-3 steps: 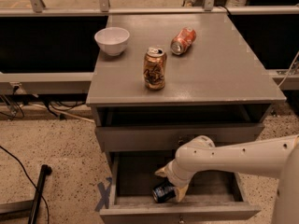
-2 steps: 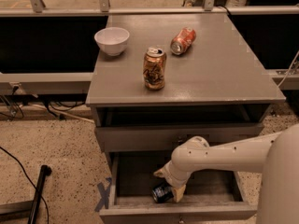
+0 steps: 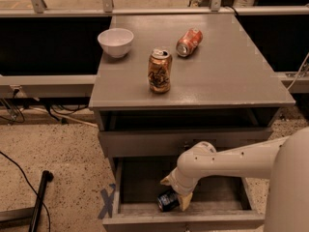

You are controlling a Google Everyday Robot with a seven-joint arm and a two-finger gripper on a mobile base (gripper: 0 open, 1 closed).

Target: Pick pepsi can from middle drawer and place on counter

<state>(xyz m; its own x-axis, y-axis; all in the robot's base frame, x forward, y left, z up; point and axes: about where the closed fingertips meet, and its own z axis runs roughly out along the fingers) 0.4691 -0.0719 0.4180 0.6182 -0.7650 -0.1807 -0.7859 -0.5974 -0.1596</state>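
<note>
**Camera view: robot reaching into open drawer, pepsi can not yet lifted**

The gripper [image 3: 175,192] is working low inside the pulled-out middle drawer [image 3: 140,187], at 6 o'clock in the frame. The white arm [image 3: 231,161] is coming in from 3 o'clock. The two yellowish fingertips [image 3: 186,202] are standing apart, so the jaws are reading as open and not clamped on anything. The pepsi can [image 3: 167,200] is lying on its side on the drawer bottom, toward 7 o'clock of the gripper and touching or just beside the lower fingertip.

The drawer is already open and the approach is made. The grasp, the lift and the placing on the counter [image 3: 231,66] all appear to be still ahead. The counter is carrying a gold-brown can [image 3: 159,70] standing upright near its middle. An orange-red can [image 3: 189,42] is lying on its side at 1 o'clock from it, and a white bowl [image 3: 116,41] is sitting at 10 o'clock.

Against the frame of a second ago, the pepsi can is lying in the same spot and the gripper is hovering at about the same place. The arm's elbow is sitting slightly further toward 9 o'clock, and the robot's body is filling more of the edge at 4 o'clock.
</note>
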